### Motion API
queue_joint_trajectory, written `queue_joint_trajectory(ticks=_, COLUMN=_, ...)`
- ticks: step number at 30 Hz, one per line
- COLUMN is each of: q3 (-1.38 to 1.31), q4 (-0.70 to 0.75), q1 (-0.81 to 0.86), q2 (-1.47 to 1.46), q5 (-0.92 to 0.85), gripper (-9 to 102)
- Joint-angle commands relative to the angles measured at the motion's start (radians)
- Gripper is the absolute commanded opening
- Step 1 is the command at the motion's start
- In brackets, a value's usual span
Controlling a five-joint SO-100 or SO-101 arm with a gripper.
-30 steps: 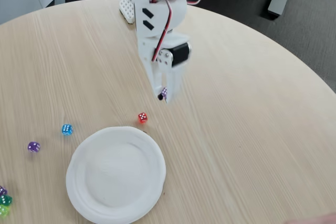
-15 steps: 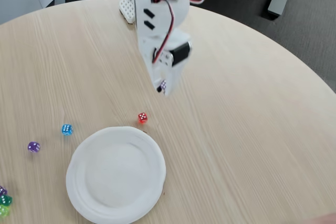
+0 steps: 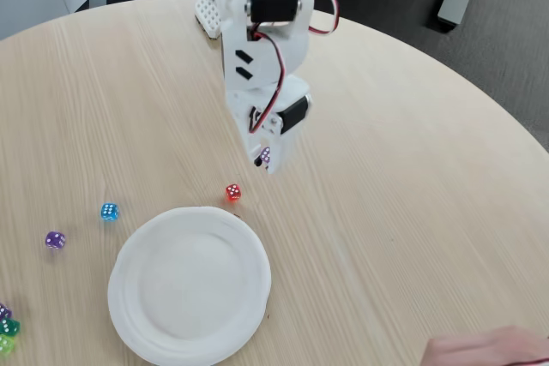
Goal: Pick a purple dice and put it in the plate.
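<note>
While the jaws of the gripper (image 3: 266, 160) are clamping the purple dice (image 3: 265, 155) above the desk (image 3: 412, 169), short of the plate (image 3: 190, 285), I am judging it light, hard and slippery, best pinched on two flat opposite faces.

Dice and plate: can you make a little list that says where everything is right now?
arm: white, reaching down over the table
gripper: shut on the purple die, held above the table
plate: white, holds nothing, near the front edge
red die: on the table just beyond the plate
blue die: left of the plate
other purple die: further left
hand: bottom right corner
</note>
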Motion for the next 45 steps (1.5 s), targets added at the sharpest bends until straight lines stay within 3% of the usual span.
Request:
queue_joint_trajectory(ticks=1, q3=-0.037, q4=-0.021, q1=0.005, q2=0.003, q5=0.000, gripper=0)
queue_joint_trajectory(ticks=13, q3=-0.037, q4=-0.270, q1=-0.011, q2=0.020, q5=0.138, gripper=0)
queue_joint_trajectory(ticks=25, q3=-0.020, q4=-0.483, q1=0.005, q2=0.014, q5=0.132, gripper=0)
queue_joint_trajectory(ticks=31, q3=-0.020, q4=-0.489, q1=0.017, q2=0.008, q5=0.095, gripper=0)
queue_joint_trajectory(ticks=38, q3=-0.020, q4=-0.489, q1=0.172, q2=0.006, q5=0.074, gripper=0)
queue_joint_trajectory(ticks=45, q3=-0.020, q4=-0.488, q1=0.216, q2=0.006, q5=0.041, gripper=1)
